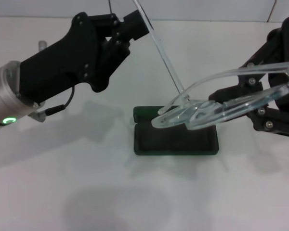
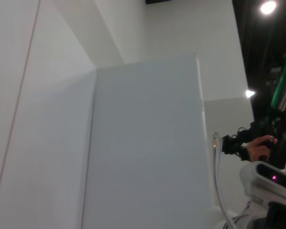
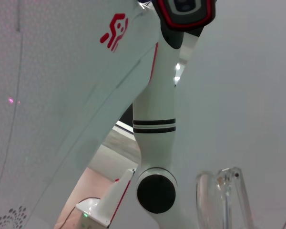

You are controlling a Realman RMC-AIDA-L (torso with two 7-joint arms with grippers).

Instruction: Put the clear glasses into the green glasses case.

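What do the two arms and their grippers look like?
The left arm has a silver metal segment with a glowing green ring light and a thin black cable. The left gripper is blocky matte black plastic. The right gripper is a black linkage frame with visible screws.

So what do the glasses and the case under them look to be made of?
The clear glasses, held up between the left gripper and the right gripper, look like glossy transparent plastic: the arm behind shows through the lens. The green glasses case looks like a dark green hard shell with a dull finish; its exact material can't be told.
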